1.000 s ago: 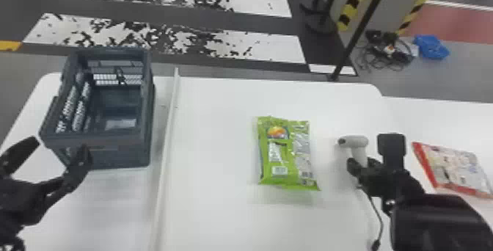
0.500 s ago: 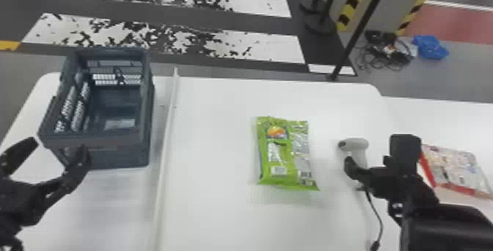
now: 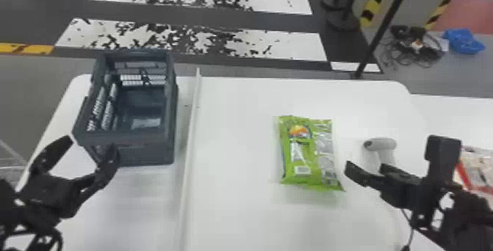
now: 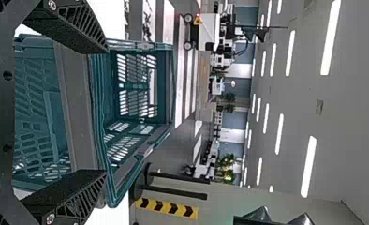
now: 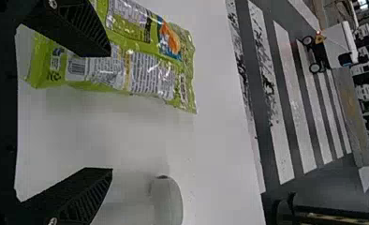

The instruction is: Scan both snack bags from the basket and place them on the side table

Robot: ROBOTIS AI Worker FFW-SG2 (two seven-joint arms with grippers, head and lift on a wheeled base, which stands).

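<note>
In the head view my left gripper (image 3: 90,151) stands open at the near side of the grey basket (image 3: 128,151), whose inside holds no bag. The left wrist view has that gripper (image 4: 105,112) with its fingers apart before the basket (image 4: 77,108). A green snack bag (image 3: 308,155) lies flat on the white table. My right gripper (image 3: 366,167) is just right of the bag, near the white scanner (image 3: 381,145). In the right wrist view the gripper (image 5: 111,112) is open, one finger over the bag (image 5: 145,70), the scanner (image 5: 166,201) beyond the other. The red-edged snack bag (image 3: 477,169) rests on the side table.
A white raised strip (image 3: 190,129) runs across the table (image 3: 238,210) between basket and green bag. The scanner's cable (image 3: 409,228) trails toward the near edge. A black pole (image 3: 385,26) stands behind the table.
My right gripper has shifted from the scanner toward the green bag, and more of the scanner has come into sight. The left arm has kept still.
</note>
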